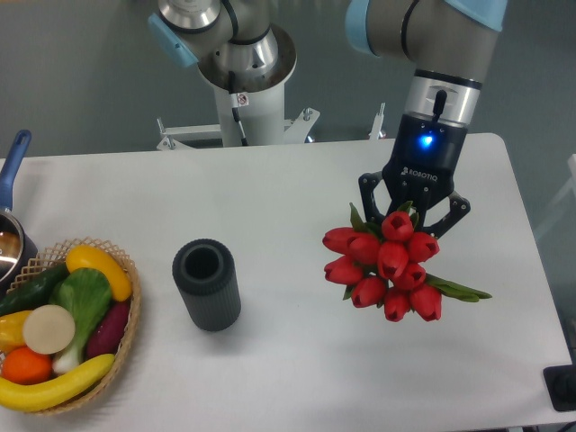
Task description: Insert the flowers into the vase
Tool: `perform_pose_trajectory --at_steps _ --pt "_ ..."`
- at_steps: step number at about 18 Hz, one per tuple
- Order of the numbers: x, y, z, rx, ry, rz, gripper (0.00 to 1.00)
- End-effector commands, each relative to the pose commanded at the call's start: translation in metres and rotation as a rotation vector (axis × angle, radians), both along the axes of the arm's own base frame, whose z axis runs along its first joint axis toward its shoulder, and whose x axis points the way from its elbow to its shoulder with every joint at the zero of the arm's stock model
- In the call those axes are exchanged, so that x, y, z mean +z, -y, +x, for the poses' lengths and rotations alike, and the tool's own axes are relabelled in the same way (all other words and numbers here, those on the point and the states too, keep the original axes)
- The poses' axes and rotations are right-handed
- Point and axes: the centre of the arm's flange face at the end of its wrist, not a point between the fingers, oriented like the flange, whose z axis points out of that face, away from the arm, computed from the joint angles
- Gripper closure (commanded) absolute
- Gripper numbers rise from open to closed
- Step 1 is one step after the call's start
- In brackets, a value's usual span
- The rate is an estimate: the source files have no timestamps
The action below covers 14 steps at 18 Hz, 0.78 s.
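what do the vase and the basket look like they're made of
The vase: dark grey, matte, finely ribbed, probably plastic or rubber; no shine. The basket: woven wicker or rattan, tan with an open lattice rim.

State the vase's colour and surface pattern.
Dark grey, finely ribbed vase; seen in the fixed camera view.

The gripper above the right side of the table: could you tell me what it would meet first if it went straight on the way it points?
The gripper points down with the red tulip bunch in its grip, so it would likely meet the white table first. Depth is unclear.
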Motion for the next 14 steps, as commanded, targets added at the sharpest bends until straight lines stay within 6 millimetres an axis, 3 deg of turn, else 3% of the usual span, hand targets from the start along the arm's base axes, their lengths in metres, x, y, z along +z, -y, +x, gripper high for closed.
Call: perform_pose_trajectory --at_steps 14 --pt "-0.0004 -0.0055 -0.0013 -0.001 -0.02 0.012 0.7"
